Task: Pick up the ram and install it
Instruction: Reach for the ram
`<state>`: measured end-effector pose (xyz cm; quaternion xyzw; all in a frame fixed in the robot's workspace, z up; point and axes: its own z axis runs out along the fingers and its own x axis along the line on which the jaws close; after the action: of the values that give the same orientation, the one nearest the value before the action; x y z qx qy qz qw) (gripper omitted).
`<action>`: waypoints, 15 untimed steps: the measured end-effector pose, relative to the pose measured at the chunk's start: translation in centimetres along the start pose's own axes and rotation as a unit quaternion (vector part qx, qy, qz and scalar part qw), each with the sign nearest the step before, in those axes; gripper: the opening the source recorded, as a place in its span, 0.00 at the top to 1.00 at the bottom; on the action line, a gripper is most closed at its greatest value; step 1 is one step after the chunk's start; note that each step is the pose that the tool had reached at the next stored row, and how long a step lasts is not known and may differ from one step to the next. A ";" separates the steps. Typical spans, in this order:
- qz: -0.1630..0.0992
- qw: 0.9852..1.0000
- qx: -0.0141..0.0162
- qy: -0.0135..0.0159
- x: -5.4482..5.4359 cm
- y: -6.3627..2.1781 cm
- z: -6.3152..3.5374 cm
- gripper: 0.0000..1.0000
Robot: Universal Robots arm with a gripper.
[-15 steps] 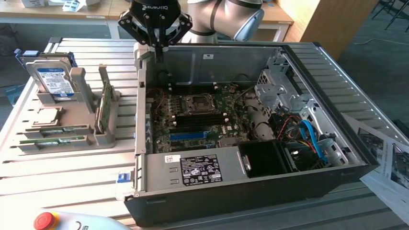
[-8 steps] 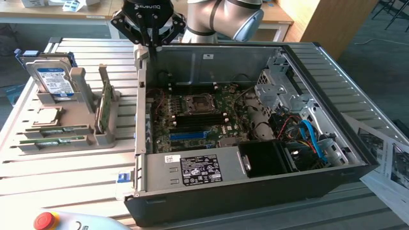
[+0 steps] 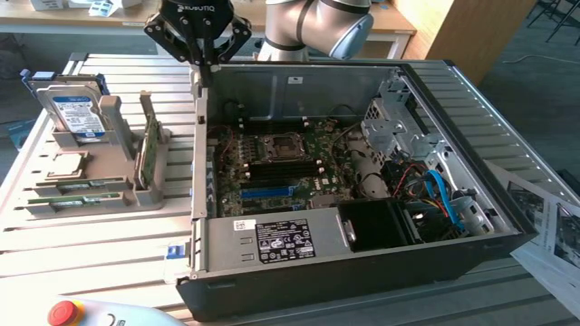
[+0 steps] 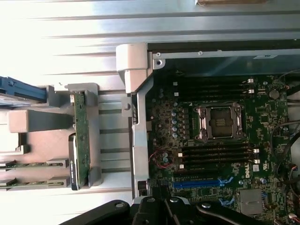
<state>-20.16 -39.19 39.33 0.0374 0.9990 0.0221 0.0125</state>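
Thin green circuit-board ram stick [image 3: 148, 146], black chips; silver metal hard drive [image 3: 77, 112], blue label; black metal computer case [image 3: 363, 278].

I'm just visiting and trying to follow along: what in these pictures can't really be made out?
- Exterior view: the ram stands nearly edge-on in its grey holder; its chips cannot be told.
- Exterior view: print on the hard drive is too small to read.
- Exterior view: the claw is cut off above by the picture's edge.

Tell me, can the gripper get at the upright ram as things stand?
Probably yes: the ram stands upright in its holder with nothing above it; the shut gripper hovers over the case wall nearby.
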 end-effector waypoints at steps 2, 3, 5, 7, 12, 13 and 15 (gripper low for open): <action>0.000 1.000 0.000 0.000 0.4 0.02 -0.01 0.89; 0.000 1.000 0.000 0.000 0.6 0.04 -0.02 0.89; 0.000 1.000 0.000 0.000 1.0 0.07 -0.02 0.89; 0.000 1.000 0.000 0.000 1.5 0.10 -0.03 0.89; 0.000 1.000 0.000 0.000 2.6 0.19 -0.05 0.89; 0.000 1.000 0.000 0.000 2.8 0.21 -0.06 0.89; 0.000 1.000 0.000 0.000 3.3 0.25 -0.07 0.89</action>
<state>-23.41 -38.70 39.33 0.0374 0.9990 0.0221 0.0125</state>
